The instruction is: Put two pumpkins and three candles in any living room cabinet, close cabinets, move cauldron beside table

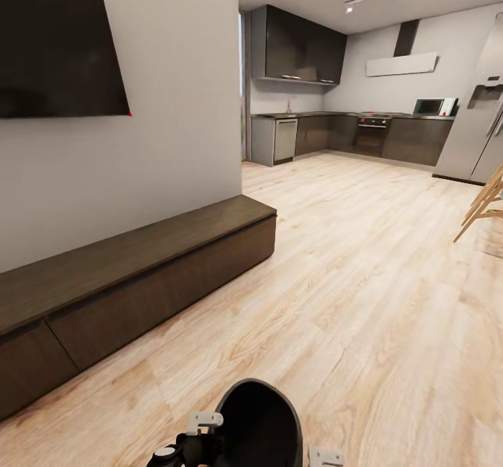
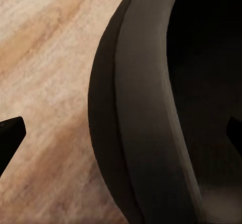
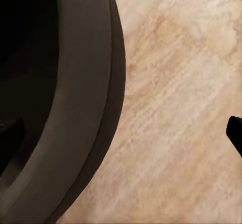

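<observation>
The black cauldron (image 1: 262,425) sits at the bottom centre of the head view, between my two arms, above the wooden floor. My left gripper (image 2: 123,133) is open, its fingers wide apart astride the cauldron's thick rim (image 2: 146,113). My right gripper (image 3: 126,131) is open too, with one finger inside the cauldron (image 3: 85,83) and the other outside over the floor. The long dark-brown cabinet (image 1: 140,271) runs along the wall on the left, both drawer fronts shut. The pumpkins, the candles and the grey table are out of view.
A dark TV screen (image 1: 56,33) hangs on the wall above the cabinet. Light wood floor (image 1: 363,278) stretches ahead to a kitchen (image 1: 349,131) with a fridge (image 1: 482,103). Light wooden legs (image 1: 482,205) stick in at the right edge.
</observation>
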Motion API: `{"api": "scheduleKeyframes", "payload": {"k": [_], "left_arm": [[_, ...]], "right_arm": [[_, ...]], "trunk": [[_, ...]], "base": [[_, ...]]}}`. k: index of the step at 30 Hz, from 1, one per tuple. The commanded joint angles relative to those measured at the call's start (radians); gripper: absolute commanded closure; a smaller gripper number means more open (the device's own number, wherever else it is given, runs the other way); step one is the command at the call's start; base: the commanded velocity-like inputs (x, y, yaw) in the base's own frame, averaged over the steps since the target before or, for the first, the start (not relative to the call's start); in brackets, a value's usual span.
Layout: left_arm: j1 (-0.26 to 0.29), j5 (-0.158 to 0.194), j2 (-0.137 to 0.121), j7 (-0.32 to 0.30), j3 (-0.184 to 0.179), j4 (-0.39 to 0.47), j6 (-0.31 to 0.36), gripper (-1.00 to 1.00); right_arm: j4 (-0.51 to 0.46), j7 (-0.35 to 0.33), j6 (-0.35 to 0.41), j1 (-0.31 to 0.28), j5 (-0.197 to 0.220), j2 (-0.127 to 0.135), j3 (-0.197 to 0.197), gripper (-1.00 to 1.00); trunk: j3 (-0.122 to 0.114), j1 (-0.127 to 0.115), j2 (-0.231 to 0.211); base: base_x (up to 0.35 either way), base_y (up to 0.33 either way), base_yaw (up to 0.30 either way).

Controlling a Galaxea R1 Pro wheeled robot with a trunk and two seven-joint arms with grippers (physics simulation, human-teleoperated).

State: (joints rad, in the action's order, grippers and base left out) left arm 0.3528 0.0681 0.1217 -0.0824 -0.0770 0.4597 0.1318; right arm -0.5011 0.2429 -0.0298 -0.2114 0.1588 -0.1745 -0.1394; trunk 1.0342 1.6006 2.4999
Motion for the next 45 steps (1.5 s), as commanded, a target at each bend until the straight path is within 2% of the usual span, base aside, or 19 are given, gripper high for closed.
{"api": "scheduleKeyframes", "payload": {"k": [1, 8, 17, 18, 25, 26, 45], "left_arm": [[0.0, 0.007, -0.001, 0.0, -0.003, 0.002, 0.006, -1.0], [0.0, 0.007, -0.001, 0.0, -0.003, 0.002, 0.006, -1.0], [0.0, 0.007, -0.001, 0.0, -0.003, 0.002, 0.006, -1.0], [0.0, 0.007, -0.001, 0.0, -0.003, 0.002, 0.005, -1.0], [0.0, 0.007, -0.001, 0.0, -0.003, 0.002, 0.005, -1.0], [0.0, 0.007, -0.001, 0.0, -0.003, 0.002, 0.006, 1.0], [0.0, 0.006, -0.001, 0.0, -0.003, 0.002, 0.005, 1.0]], "right_arm": [[0.007, 0.007, -0.003, 0.0, 0.012, 0.0, -0.003, -1.0], [0.102, 0.007, -0.014, -0.039, 0.018, 0.0, -0.001, -1.0], [0.126, 0.007, -0.036, -0.049, 0.018, 0.0, -0.002, -1.0], [0.126, 0.007, -0.036, -0.049, 0.018, 0.0, -0.002, 1.0], [0.125, 0.007, -0.037, -0.049, 0.018, 0.0, -0.002, 1.0], [0.125, 0.007, -0.038, -0.049, 0.018, 0.0, -0.002, 1.0], [0.124, 0.007, -0.038, -0.049, 0.018, 0.0, -0.002, 1.0]], "trunk": [[0.001, 0.0, 0.0], [0.001, 0.0, 0.0], [0.001, 0.0, 0.0], [0.001, 0.0, 0.0], [0.001, 0.0, 0.0], [0.001, 0.0, 0.0], [0.001, 0.0, 0.0]], "base": [[0.0, 0.0, 0.0], [0.0, 0.0, 0.0], [0.0, 0.0, 0.0], [0.0, 0.0, 0.0], [0.0, 0.0, 0.0], [0.0, 0.0, 0.0], [0.0, 0.0, 0.0]]}}
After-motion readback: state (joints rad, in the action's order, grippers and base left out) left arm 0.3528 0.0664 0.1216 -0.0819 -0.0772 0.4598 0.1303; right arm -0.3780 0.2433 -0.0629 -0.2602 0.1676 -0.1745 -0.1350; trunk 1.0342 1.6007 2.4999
